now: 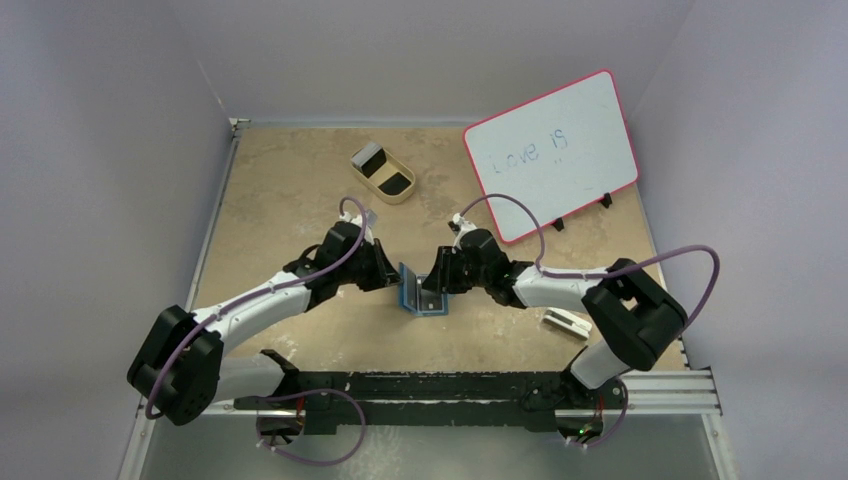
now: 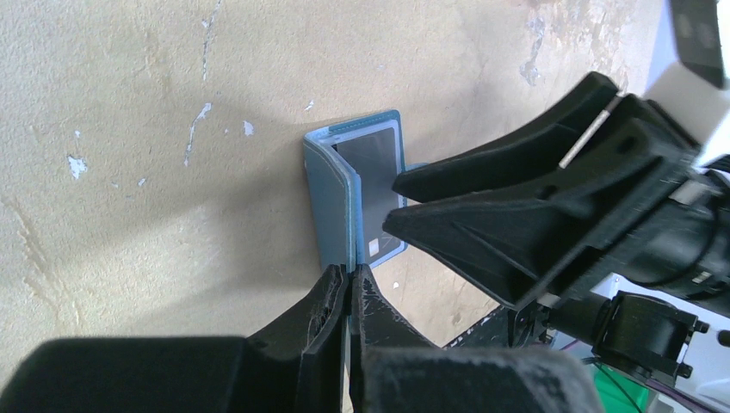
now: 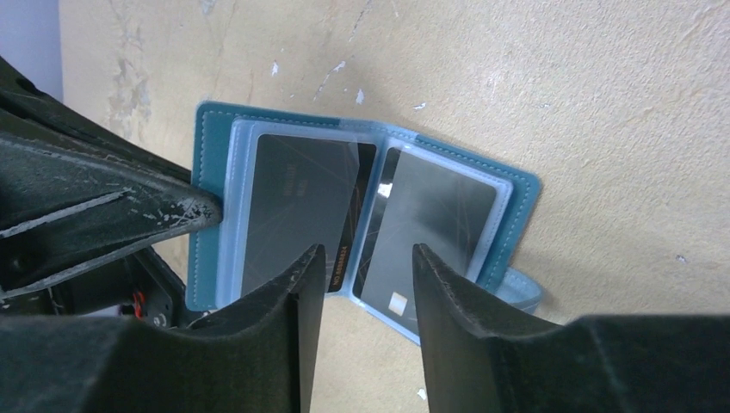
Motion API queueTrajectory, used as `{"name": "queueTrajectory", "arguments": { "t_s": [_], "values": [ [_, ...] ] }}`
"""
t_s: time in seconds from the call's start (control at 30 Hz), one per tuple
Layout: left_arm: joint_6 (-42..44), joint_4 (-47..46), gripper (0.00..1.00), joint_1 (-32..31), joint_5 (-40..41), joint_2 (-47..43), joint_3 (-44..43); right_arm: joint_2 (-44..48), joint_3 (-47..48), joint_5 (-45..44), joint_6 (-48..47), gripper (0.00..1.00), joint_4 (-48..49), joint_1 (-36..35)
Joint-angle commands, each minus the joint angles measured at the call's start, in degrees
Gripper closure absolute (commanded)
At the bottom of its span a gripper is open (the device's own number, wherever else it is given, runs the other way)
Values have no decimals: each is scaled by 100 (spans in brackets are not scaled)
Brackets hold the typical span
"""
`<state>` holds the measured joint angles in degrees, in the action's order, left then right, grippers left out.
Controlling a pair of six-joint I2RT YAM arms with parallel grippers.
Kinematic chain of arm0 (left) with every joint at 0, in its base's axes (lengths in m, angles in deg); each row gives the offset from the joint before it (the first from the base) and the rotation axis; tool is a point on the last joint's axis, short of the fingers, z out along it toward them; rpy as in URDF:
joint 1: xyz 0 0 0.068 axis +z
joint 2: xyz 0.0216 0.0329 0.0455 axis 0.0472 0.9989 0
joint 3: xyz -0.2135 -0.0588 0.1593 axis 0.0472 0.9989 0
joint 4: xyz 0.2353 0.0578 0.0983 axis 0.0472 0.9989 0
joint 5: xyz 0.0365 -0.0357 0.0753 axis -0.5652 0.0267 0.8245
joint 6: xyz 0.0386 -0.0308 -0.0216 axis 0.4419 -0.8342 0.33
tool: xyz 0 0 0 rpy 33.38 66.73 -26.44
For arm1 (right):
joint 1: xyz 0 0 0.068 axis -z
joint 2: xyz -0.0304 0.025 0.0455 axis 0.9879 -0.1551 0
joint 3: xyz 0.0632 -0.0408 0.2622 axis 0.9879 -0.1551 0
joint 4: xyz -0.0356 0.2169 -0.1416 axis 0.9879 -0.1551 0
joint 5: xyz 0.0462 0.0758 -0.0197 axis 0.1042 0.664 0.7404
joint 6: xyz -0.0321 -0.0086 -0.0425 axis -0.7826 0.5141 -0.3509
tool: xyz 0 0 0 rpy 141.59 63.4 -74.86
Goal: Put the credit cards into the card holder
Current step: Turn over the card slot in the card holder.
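The teal-blue card holder (image 1: 418,292) lies open mid-table with its left cover raised, like a book. My left gripper (image 2: 351,274) is shut on the edge of its left cover (image 2: 331,198). In the right wrist view, clear sleeves inside the card holder (image 3: 207,172) hold dark credit cards: one on the left (image 3: 297,206), one on the right (image 3: 430,215). A black card edge with orange print (image 3: 346,258) shows between them. My right gripper (image 3: 368,254) is open just in front of the sleeves' lower edge, with nothing between its fingers.
A tan oval tray (image 1: 383,172) at the back holds a pale grey card and a dark one. A red-framed whiteboard (image 1: 552,155) leans at the back right. A white block with a dark slot (image 1: 566,322) lies beside the right arm.
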<state>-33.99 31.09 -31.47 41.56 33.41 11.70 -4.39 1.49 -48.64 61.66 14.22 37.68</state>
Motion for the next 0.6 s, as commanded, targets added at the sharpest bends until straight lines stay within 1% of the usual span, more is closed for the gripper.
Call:
{"name": "queueTrajectory", "arguments": {
  "t_s": [0.0, 0.07, 0.13, 0.3, 0.4, 0.57],
  "values": [
    [-19, -427, 92, -28, -68, 24, -48, -278, 309, 48, -164, 61, 244, -20],
    [-40, -504, 86, -28, -72, 66, -24, -346, 345, 52, -198, 63, 246, -19],
    [-52, -562, 81, -28, -82, 89, 2, -391, 348, 88, -208, 63, 276, -20],
    [-63, -661, 78, -28, -94, 123, 56, -458, 318, 118, -193, 65, 343, -19],
    [-33, -681, 78, -28, -77, 169, 74, -484, 306, 142, -190, 66, 366, -20],
    [-10, -815, 84, -28, -121, 305, 109, -500, 300, 136, -190, 66, 370, -20]
  ]
}}
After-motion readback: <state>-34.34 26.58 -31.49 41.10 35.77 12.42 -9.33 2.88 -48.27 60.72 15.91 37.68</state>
